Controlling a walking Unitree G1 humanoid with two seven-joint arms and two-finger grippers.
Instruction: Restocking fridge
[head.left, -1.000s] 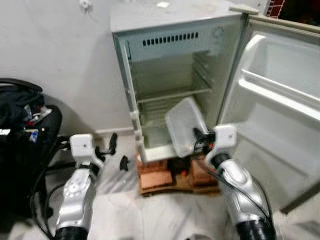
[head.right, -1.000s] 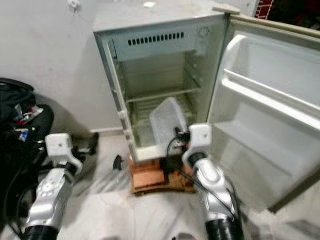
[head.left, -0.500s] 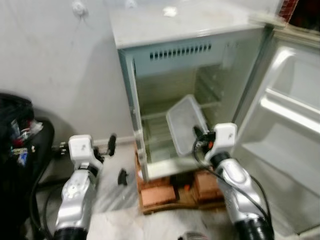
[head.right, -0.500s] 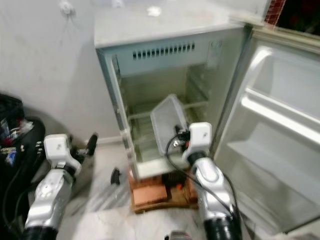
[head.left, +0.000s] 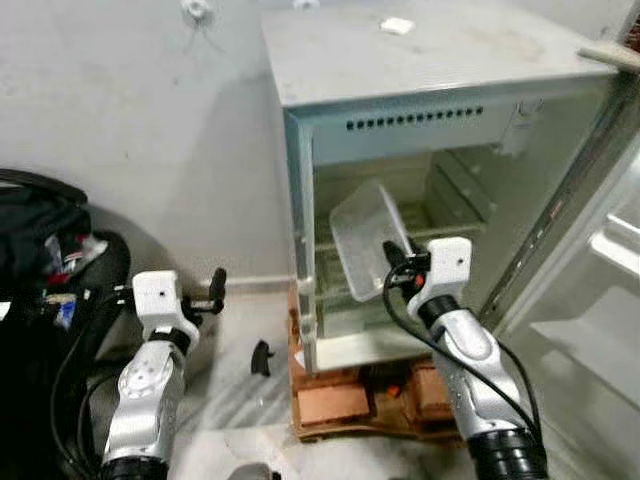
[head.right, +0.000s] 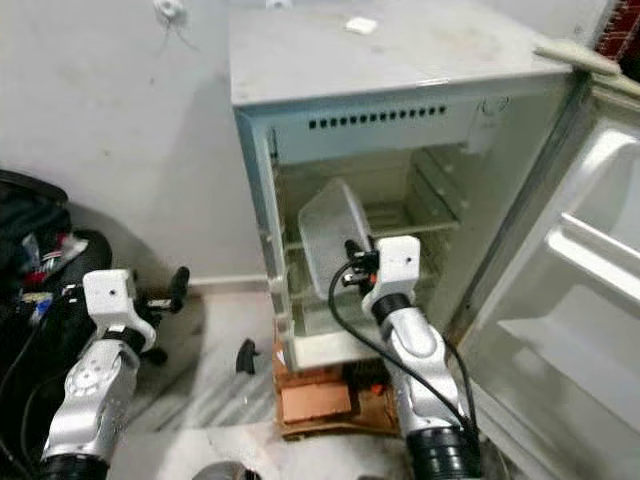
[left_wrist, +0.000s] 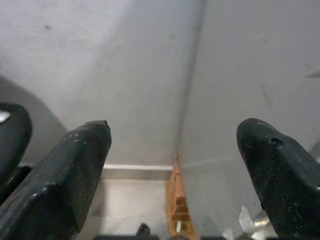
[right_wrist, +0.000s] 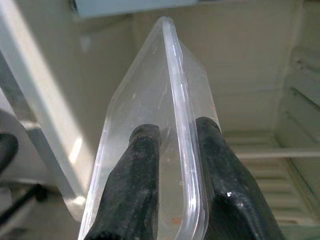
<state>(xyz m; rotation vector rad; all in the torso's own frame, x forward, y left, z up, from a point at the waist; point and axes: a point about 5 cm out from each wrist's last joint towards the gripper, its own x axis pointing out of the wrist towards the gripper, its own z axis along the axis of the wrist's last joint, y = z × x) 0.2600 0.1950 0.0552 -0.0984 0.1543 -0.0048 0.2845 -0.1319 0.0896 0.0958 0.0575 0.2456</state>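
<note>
The small fridge (head.left: 420, 120) stands against the wall on a pallet of bricks (head.left: 340, 400), its door (head.right: 590, 300) swung wide to the robot's right; a wire shelf (head.right: 420, 215) crosses its pale interior; a black bag (head.left: 40, 250) sits on a black chair at the robot's left; the clear plastic tray (head.left: 368, 238) is tilted on edge in the fridge opening, just in front of the shelf; the right hand (right_wrist: 177, 150) is closed on the tray's rim, one finger on each side; the left hand (left_wrist: 175, 150) hangs with its fingers spread wide, gripping nothing, facing the wall beside the fridge.
</note>
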